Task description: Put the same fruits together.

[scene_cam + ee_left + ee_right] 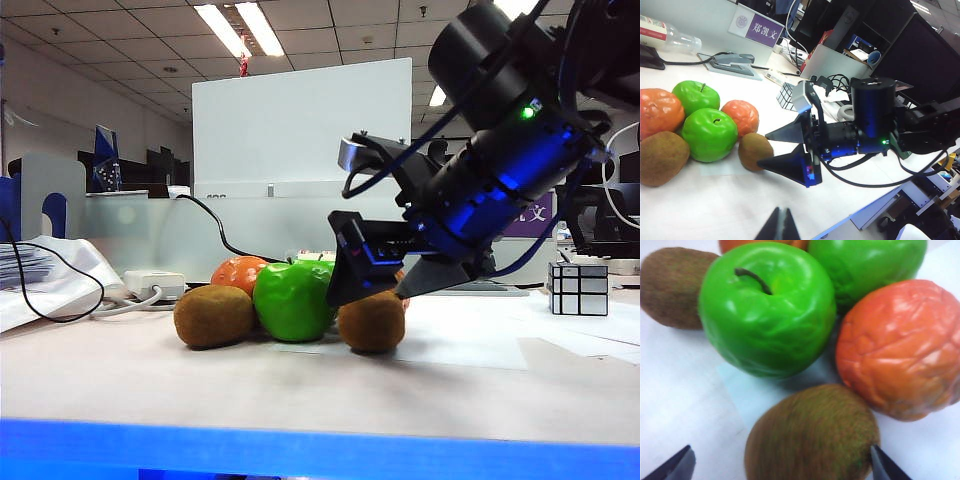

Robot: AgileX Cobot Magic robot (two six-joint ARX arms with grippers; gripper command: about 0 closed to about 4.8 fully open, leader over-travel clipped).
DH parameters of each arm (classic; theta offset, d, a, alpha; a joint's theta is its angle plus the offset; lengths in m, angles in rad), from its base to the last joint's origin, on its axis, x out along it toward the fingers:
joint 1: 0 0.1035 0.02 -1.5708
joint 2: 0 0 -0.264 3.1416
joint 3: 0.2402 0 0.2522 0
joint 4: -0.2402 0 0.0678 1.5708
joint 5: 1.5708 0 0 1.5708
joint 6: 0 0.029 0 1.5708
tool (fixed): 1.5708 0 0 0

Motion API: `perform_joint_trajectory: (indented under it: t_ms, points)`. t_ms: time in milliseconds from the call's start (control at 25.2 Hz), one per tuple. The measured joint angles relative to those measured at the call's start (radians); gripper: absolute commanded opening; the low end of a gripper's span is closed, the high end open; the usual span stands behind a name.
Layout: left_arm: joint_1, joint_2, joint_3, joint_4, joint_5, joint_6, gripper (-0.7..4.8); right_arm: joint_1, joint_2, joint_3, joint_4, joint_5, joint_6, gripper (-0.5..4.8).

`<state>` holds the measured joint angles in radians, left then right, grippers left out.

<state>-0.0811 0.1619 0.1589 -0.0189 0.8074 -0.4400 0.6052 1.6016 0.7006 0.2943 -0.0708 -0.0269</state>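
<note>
Your right gripper [380,280] stands wide open, its two dark fingers spread to either side of the near kiwi [371,321]; in the right wrist view the fingertips [675,467] flank that kiwi [812,435] without clearly touching it, one tip well clear and the other just at its edge; you cannot tell from that view whether the closer tip makes contact. In the left wrist view the same gripper [777,147] points its tips at the kiwi [755,151], which lies just off them at about nine o'clock.

From that kiwi outward, in the exterior view: a green apple [293,299] sits just beside it at nine o'clock; past the apple, again at nine o'clock, lies the second kiwi [214,316], touching or nearly touching the apple; an orange [238,274] shows behind them at about ten o'clock; a second apple [318,265] peeks out behind the first. In the right wrist view the other orange [900,347] presses against the near kiwi.

So the six fruits lie in one tight cluster on the white table [300,400], with the two kiwis at opposite ends of it.

Your left gripper [779,227] is closed on nothing, its tips together above the table, well apart from the fruit.

A mirror cube [578,289] stands well off at three o'clock.
</note>
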Motion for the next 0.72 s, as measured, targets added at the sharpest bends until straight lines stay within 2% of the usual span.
perform_joint_trajectory:
  t_ms: [437, 477, 556, 596, 715]
  points:
    - [-0.013, 0.0, 0.0, 0.0, 0.0, 0.0, -0.04, 0.0, 0.048, 0.0, 0.021, 0.077, 0.0, 4.79]
    - [-0.013, 0.0, 0.0, 0.0, 0.0, 0.0, -0.04, 0.0, 0.048, 0.0, 0.03, 0.077, 0.0, 4.58]
    - [-0.013, 0.0, 0.0, 0.0, 0.0, 0.0, -0.04, 0.0, 0.048, 0.0, 0.051, 0.077, 0.0, 3.4]
    - [-0.013, 0.0, 0.0, 0.0, 0.0, 0.0, -0.04, 0.0, 0.048, 0.0, 0.061, 0.077, 0.001, 3.11]
    - [-0.013, 0.0, 0.0, 0.0, 0.0, 0.0, -0.04, 0.0, 0.048, 0.0, 0.069, 0.077, 0.0, 2.92]
